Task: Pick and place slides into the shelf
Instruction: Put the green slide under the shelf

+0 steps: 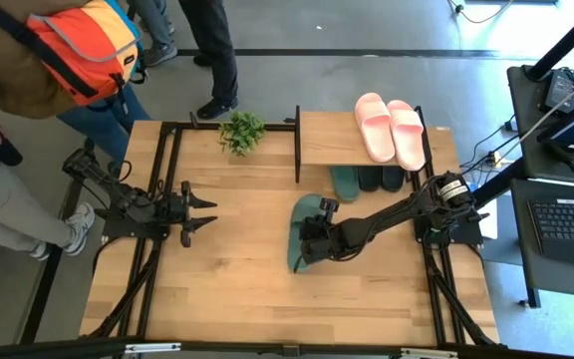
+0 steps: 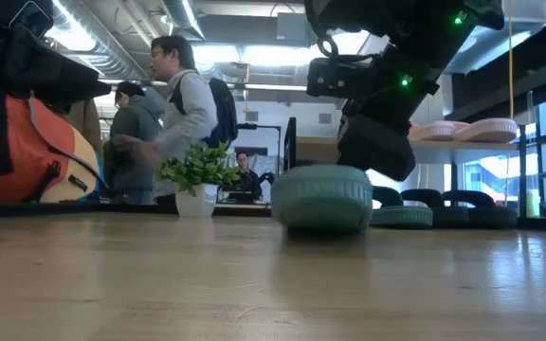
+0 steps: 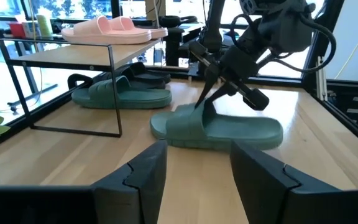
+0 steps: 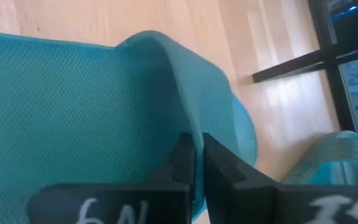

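The green slide (image 1: 301, 231) lies flat on the table (image 1: 227, 289) in front of the shelf (image 1: 329, 140) in the high view, with the right gripper (image 1: 315, 242) down on it; the pink pair (image 1: 391, 128) sits on the shelf's top plank, and the other green slide (image 1: 344, 183) and the black pair (image 1: 381, 179) poke out from the lower level. The left gripper (image 1: 203, 213) waits well apart, over bare wood, fingers spread.

In the low view the green slide (image 2: 322, 197) rests on the tabletop under the right arm; whether its sole has lifted is hard to say from here.

The left wrist view shows the right gripper (image 3: 205, 99) meeting the slide's strap (image 3: 194, 115), the slide (image 3: 219, 129) just beside the shelf's frame.

The right wrist view has the fingers (image 4: 219, 160) nearly closed, pinching the strap's edge (image 4: 188, 109) between them.

So the step in hand looks like the grasp of the last loose slide. Next it calls for a lift clear of the table, then a carry toward the lower level, beside its mate.
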Tool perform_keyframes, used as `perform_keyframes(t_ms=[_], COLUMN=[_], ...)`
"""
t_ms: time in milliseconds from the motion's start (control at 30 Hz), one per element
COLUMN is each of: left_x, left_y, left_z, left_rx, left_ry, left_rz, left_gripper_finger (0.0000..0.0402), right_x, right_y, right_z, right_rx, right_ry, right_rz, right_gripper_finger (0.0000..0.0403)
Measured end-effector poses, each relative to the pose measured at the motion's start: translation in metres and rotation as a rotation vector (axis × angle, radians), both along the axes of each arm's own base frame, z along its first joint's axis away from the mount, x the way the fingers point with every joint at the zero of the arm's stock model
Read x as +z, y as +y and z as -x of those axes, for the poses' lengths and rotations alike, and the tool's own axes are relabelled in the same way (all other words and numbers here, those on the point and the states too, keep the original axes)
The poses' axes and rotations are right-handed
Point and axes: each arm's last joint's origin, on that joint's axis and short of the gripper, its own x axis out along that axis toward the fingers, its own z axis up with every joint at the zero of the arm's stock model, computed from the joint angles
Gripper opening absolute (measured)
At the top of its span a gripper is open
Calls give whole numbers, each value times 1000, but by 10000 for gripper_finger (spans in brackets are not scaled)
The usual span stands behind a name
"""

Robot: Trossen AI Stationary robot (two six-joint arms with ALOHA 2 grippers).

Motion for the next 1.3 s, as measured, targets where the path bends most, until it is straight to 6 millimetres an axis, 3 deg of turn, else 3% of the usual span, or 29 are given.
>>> perform_keyframes(t_ms=[467, 800, 1067, 1300], left_x=[0, 0, 0, 0], left_y=[0, 0, 0, 0], left_z=[0, 0, 0, 0], left_rx=[0, 1, 1, 1], left_ry=[1, 1, 1, 1], left_rz=[0, 0, 0, -1], left_gripper_finger=[168, 168, 168, 168], right_x=[41, 63, 61, 43], right_y=[12, 9, -2, -16], right_z=[30, 46, 66, 63], right_rx=[70, 119, 147, 181], right_ry=[37, 39, -58, -137], right_rz=[107, 182, 176, 173], right_gripper_finger=[15, 14, 14, 14])
